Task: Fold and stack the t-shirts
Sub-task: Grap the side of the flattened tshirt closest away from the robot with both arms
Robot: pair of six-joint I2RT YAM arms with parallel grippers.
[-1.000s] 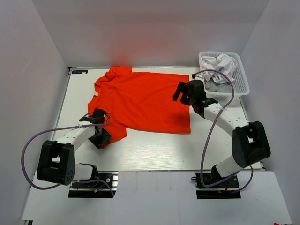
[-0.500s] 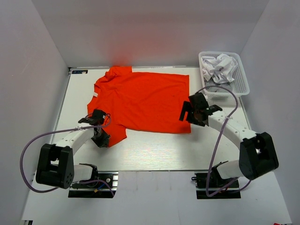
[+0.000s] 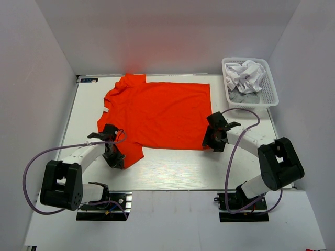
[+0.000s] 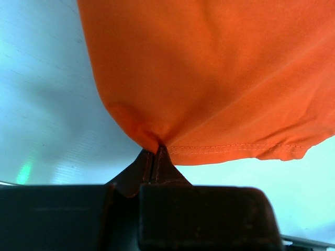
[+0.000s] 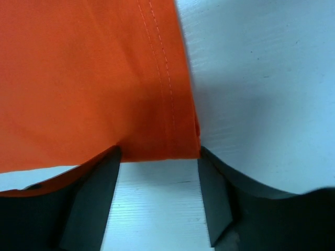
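You had the orange-red t-shirt (image 3: 157, 112) spread flat and nearly smooth on the middle of the white table (image 3: 172, 167), collar to the far left and stitched hem to the right. Your left gripper (image 4: 155, 152) was closed tight, pinching the sleeve edge at the near left. Your right gripper (image 5: 158, 154) stood wide open, and the near hem corner lay between its fingers, not gripped. The white and grey t-shirts (image 3: 245, 76) lay crumpled in the lattice basket (image 3: 269, 97) at the far right. Plain white walls (image 3: 157, 31) closed the table in.
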